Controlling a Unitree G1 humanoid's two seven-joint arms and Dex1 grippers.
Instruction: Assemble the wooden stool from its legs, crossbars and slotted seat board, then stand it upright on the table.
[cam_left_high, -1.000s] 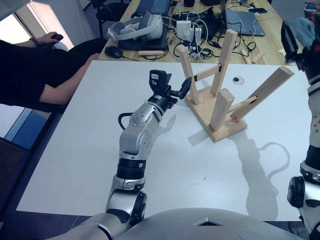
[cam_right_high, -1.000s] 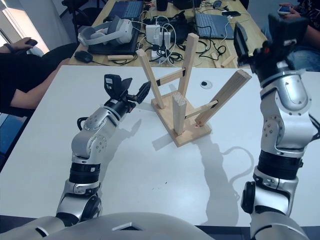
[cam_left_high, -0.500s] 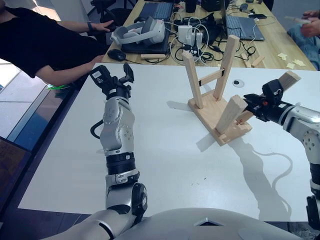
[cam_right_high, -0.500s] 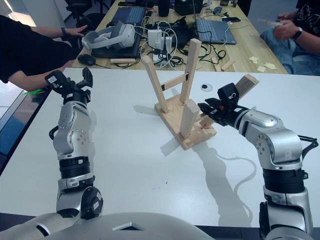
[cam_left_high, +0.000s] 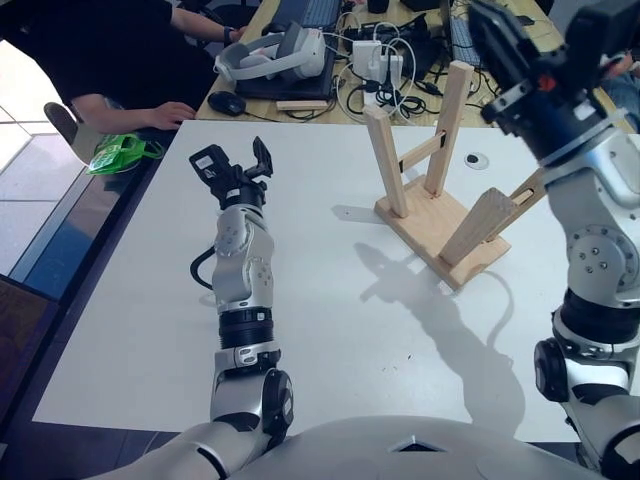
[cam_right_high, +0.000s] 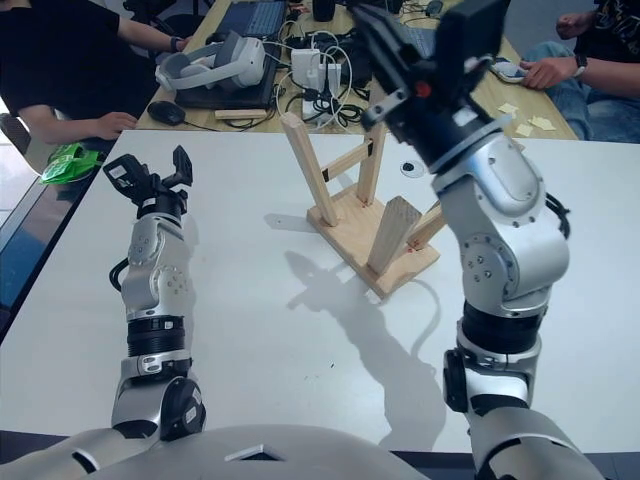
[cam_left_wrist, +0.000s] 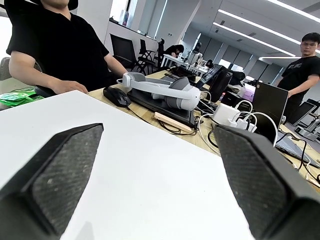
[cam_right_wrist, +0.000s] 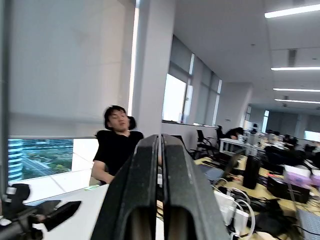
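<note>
Right arm has swung up off the stool's leaning leg and now sits high above the table (cam_left_high: 330, 330). The left arm has moved away to the left. I see the right gripper (cam_right_wrist: 160, 150) with its fingers pressed flat together, holding nothing. The left gripper (cam_left_wrist: 157, 135) is spread wide and empty, low over the table's left side, well apart from the stool (cam_left_high: 440, 200).

The stool rests upside down right of centre, its seat board (cam_left_high: 425, 215) on the table and its legs in the air. 2 legs (cam_left_high: 386, 160) stand nearly straight, joined by a crossbar (cam_left_high: 420, 152). The nearer leg (cam_left_high: 478, 225) leans outward, and I cannot tell whether it is fully seated in its slot.

I judge the step in hand is fitting the leaning leg to the seat board. To do it well, I would first press the leaning leg home. Only later would I grip a straight leg close to the board with each gripper and roll the stool over slowly, so no joint pulls loose.
</note>
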